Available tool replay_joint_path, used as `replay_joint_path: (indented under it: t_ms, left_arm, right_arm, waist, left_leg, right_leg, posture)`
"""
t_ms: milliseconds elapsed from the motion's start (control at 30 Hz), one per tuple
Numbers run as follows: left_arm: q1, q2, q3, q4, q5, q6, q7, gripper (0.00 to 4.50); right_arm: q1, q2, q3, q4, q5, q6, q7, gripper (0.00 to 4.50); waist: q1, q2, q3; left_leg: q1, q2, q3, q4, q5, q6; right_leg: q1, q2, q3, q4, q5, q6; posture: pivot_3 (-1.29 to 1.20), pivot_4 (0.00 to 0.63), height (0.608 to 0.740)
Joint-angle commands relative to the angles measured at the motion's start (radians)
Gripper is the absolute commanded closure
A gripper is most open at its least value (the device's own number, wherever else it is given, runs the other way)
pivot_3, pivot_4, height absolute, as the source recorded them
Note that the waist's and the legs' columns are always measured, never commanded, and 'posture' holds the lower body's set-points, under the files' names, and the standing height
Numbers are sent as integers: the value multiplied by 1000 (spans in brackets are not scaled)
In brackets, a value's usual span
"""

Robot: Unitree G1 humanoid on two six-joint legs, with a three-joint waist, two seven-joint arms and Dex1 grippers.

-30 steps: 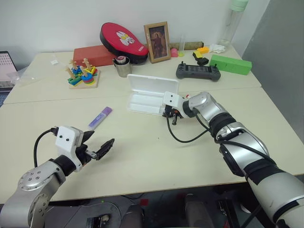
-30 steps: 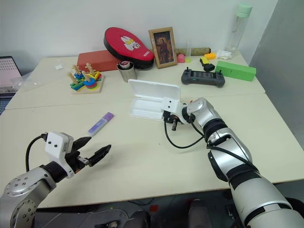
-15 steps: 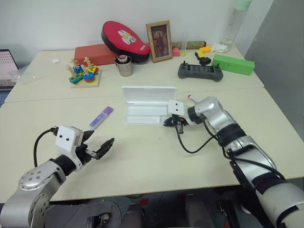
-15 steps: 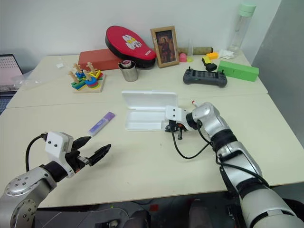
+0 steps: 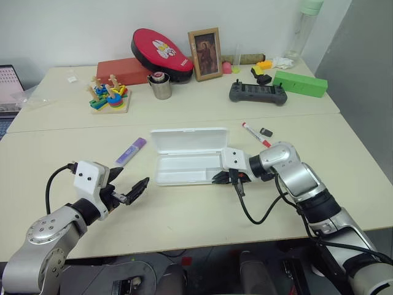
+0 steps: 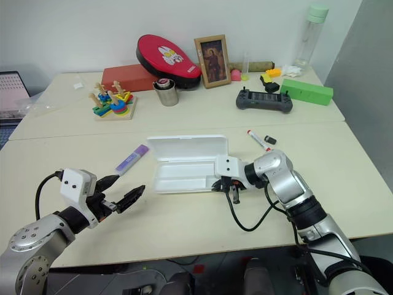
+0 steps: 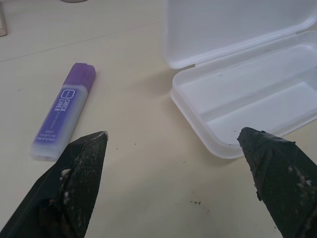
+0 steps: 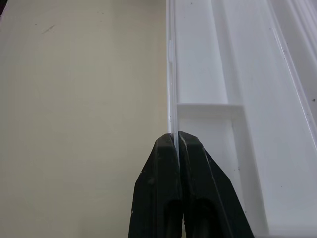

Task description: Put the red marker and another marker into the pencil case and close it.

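The pencil case (image 5: pixel 187 139) lies open mid-table, lid tipped back, tray empty. My right gripper (image 5: pixel 219 179) is shut on the thin front wall of the tray at its right end; the right wrist view shows the wall (image 8: pixel 172 74) pinched between the black fingertips (image 8: pixel 190 148). Behind my right arm lies the red marker (image 5: pixel 255 134), with a small black piece (image 5: pixel 266 132) beside it. Another marker (image 5: pixel 130 152), chunky and purple, rests left of the case. My left gripper (image 5: pixel 128 185) hovers open near the front edge, just short of the purple marker (image 7: pixel 63 111) and the case's corner (image 7: pixel 198 116).
Along the back stand a wooden stacking toy (image 5: pixel 108 97), a metal cup (image 5: pixel 161 86), a red padded case (image 5: pixel 161 47), a picture frame (image 5: pixel 206 52), a black controller (image 5: pixel 256 92), a green box (image 5: pixel 298 83) and a bottle (image 5: pixel 304 24).
My right gripper has pulled the pencil case nearer to the front edge and a little left, squaring it up. The red marker now lies exposed behind. The left arm has stayed put.
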Motion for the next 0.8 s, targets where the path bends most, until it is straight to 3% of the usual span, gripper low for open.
replay_joint_path:
  t_ms: [33,100,200,600,800]
  left_arm:
    - [-9,11,13,-24,1,-4,-1,0]
    - [-10,13,14,-24,0,-4,-2,0]
    - [-12,16,14,-27,-3,-1,-4,0]
    - [-10,38,32,-52,-27,19,-29,0]
    - [8,164,68,-148,-114,72,-160,0]
  right_arm:
    - [14,-11,2,-63,19,43,-36,4479]
    - [25,-16,10,-60,17,50,-50,4479]
    - [38,-19,18,-27,3,28,-88,3896]
    - [35,-85,-5,-111,93,73,-54,869]
    - [9,-158,-71,-198,181,148,-31,869]
  waist:
    - [0,0,0]
    - [1,0,0]
    - [1,0,0]
    - [1,0,0]
    - [4,0,0]
  left_leg:
    - [0,0,0,0,0,0]
    - [0,0,0,0,0,0]
    - [0,0,0,0,0,0]
    - [0,0,0,0,0,0]
    - [-1,0,0,0,0,0]
  right_leg:
    - [0,0,0,0,0,0]
    - [0,0,0,0,0,0]
    - [0,0,0,0,0,0]
    - [0,0,0,-1,0,0]
    - [0,0,0,-1,0,0]
  posture:
    - [0,150,740]
    - [0,150,740]
    - [0,150,740]
    - [0,150,740]
    - [0,150,740]
